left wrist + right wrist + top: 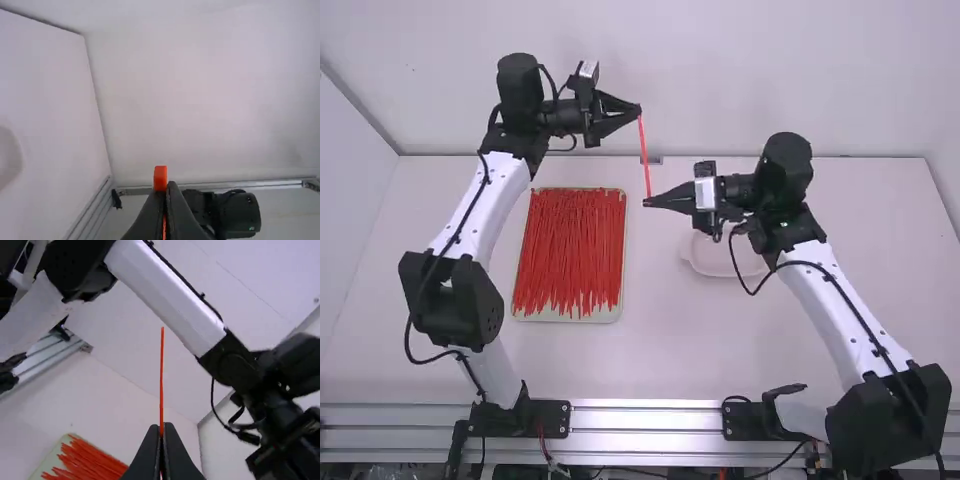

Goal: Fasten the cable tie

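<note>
A single red cable tie (644,158) is held straight in the air between both arms, above the table's far middle. My left gripper (638,111) is shut on its upper end; the tie's head (160,178) pokes out past the fingertips. My right gripper (648,202) is shut on the lower end, and the strap (161,380) runs straight out from its closed fingers. The tie is a straight strip, not looped.
A tan tray (574,316) holds several red cable ties (570,250) left of centre; these ties (82,460) lie to the left of the right gripper. A clear shallow dish (715,258) sits under the right arm. The back wall is close behind the left gripper.
</note>
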Motion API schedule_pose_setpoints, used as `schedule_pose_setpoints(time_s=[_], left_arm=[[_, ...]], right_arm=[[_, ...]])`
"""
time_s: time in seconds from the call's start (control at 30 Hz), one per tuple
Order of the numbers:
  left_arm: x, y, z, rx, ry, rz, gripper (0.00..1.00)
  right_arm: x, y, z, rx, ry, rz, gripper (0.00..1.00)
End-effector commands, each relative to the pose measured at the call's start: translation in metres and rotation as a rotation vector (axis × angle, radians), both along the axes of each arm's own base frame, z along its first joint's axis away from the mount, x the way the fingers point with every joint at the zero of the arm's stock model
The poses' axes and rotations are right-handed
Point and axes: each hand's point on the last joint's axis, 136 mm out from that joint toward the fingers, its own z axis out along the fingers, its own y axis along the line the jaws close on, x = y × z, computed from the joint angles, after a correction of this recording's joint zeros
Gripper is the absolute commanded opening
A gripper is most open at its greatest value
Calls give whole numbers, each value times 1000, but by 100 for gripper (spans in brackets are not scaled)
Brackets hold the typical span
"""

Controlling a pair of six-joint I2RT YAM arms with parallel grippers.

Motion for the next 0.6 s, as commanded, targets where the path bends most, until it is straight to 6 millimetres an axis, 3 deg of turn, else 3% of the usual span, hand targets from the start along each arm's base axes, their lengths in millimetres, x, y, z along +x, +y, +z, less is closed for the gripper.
schedule_pose_setpoints(time_s=[0.0,0.17,0.23,0.27,0.33,0.57], left_arm=[[-3,-1,3,8,-89,-28,2],[-6,-1,21,-4,-233,-42,2],[-10,-1,33,-11,-343,-55,2],[-11,-1,36,-11,-365,-57,2],[-14,2,49,1,-569,-52,2],[-14,2,50,58,-843,-37,2]], right_arm=[[8,1,16,11,89,-50,0],[22,3,51,116,178,-157,0],[36,2,74,223,362,-234,0],[38,2,75,232,376,-240,0],[52,-1,90,319,533,-295,0],[68,0,100,304,998,-314,0]])
